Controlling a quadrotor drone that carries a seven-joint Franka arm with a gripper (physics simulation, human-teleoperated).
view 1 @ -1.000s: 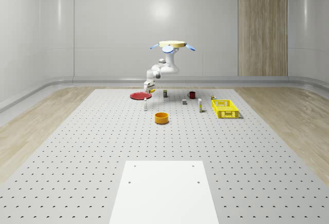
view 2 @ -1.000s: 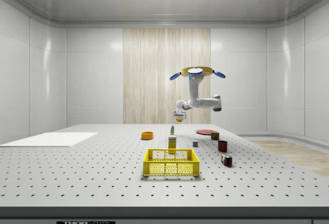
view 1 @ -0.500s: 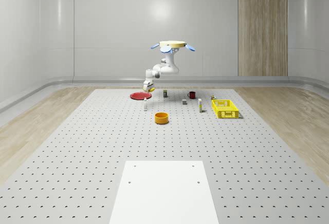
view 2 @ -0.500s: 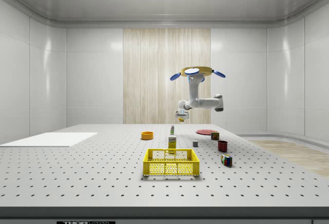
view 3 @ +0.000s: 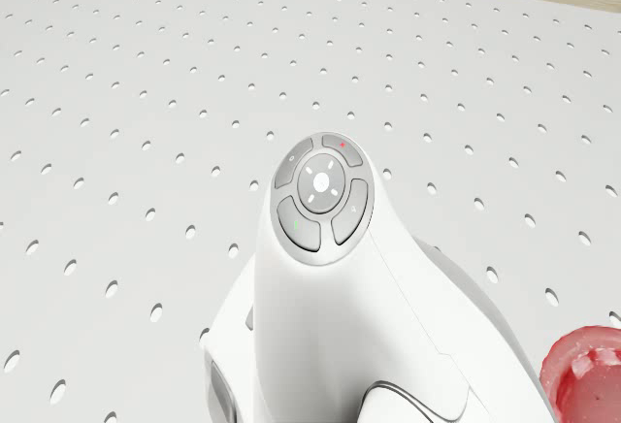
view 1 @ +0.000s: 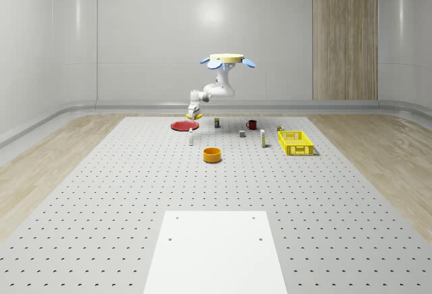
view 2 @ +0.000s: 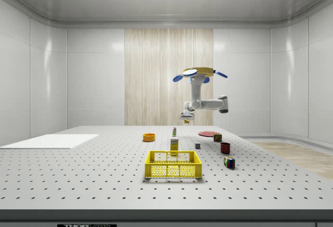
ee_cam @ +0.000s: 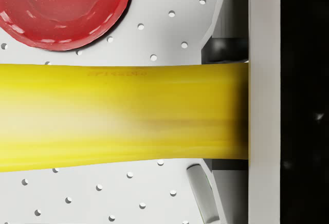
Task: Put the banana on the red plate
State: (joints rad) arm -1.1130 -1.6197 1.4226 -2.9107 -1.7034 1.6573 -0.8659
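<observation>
Yellow banana [ee_cam: 118,116] lies crosswise in my fingers [view 1: 194,114], clamped at one end against a pad; the wrist view shows it stretched across the perforated desk [ee_cam: 169,193] below, with the red plate [ee_cam: 61,8] beyond it, off to one side rather than directly underneath. In the whole-scene view I hover in the air at the far end of the desk, my drone [view 1: 227,59] above and a little to that view's right of the plate [view 1: 183,126], and my arm [view 1: 214,92] bends down and toward that view's left, so the fingers hang with the banana [view 1: 193,117] just above the plate's right edge. In the side view the fingers [view 2: 185,117] are up in the air, left of the plate [view 2: 209,133]. Nearer the camera in the whole-scene view sit an orange bowl [view 1: 212,154] and a yellow crate [view 1: 296,143], well apart from the plate. A dark red mug [view 1: 252,124] stands beside some small items further back.
</observation>
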